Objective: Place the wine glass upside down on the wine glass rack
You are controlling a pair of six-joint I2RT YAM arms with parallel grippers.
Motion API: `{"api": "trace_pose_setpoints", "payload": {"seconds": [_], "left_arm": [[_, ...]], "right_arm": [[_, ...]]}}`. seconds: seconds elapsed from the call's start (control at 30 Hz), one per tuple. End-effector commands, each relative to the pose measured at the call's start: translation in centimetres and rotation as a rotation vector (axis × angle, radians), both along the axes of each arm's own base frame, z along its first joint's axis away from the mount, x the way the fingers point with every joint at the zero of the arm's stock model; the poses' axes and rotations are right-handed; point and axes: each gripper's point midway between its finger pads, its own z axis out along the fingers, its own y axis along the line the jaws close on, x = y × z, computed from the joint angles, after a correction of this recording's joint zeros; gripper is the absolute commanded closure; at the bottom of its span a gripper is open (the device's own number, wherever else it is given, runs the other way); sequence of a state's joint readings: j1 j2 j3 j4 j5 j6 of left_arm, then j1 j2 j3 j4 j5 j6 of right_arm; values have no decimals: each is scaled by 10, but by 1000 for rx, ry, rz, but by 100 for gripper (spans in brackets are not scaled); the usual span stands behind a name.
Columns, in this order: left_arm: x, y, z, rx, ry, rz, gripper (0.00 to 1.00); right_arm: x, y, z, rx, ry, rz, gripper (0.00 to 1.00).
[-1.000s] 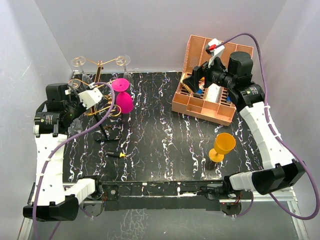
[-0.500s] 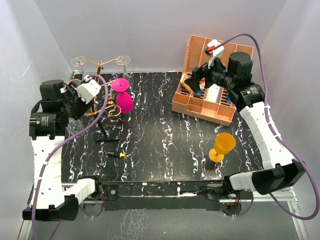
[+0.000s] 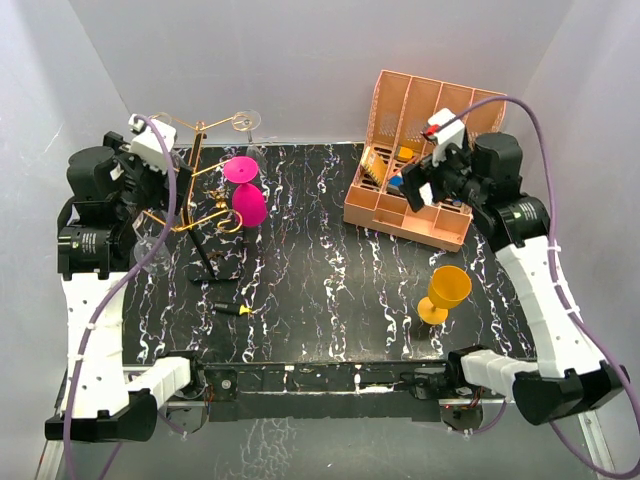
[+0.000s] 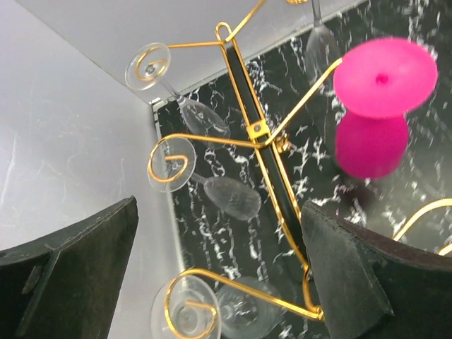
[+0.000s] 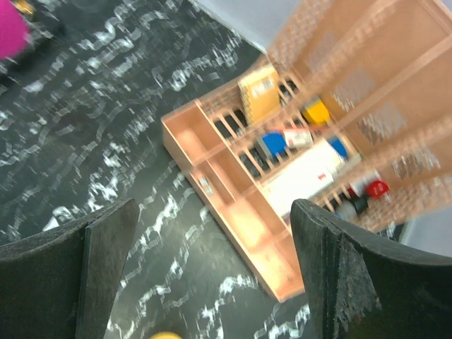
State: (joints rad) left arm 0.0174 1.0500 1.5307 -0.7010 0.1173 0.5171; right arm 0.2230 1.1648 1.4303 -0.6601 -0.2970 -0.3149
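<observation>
Though overhead shows them faintly | left wrist: clear glasses on rack

Bright, even white light falls from above in the overhead view. The pale walls show no hot spots, and the glossy black table carries only a faint sheen. Shadows on that dark surface are weak and soft-edged.

The left wrist view is crisp on the gold rack and the clear glasses, which catch small glints. The pink glass looks slightly soft at its rim, and the left end effector's fingers sit dark and underlit in the foreground.

The right wrist view is smeared by motion blur, so the pink organiser and its contents lack sharp edges.
</observation>
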Motion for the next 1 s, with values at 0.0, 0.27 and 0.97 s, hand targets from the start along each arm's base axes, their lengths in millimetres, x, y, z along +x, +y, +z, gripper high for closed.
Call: {"api": "trace_pose_setpoints", "payload": {"seconds": [0.0,0.27,0.97], "left_arm": [[15,5,18,-188,-104,123,3],[19,17,18,-269,-107,209,3],[24,10,2,-304,-35,179,3]], "right_arm": [[-12,-48,-13,-73,5,-147,2],[-58,-93,-63,-133,129,-273,4],[-134,-124,-169,-215,510,-343,49]]}}
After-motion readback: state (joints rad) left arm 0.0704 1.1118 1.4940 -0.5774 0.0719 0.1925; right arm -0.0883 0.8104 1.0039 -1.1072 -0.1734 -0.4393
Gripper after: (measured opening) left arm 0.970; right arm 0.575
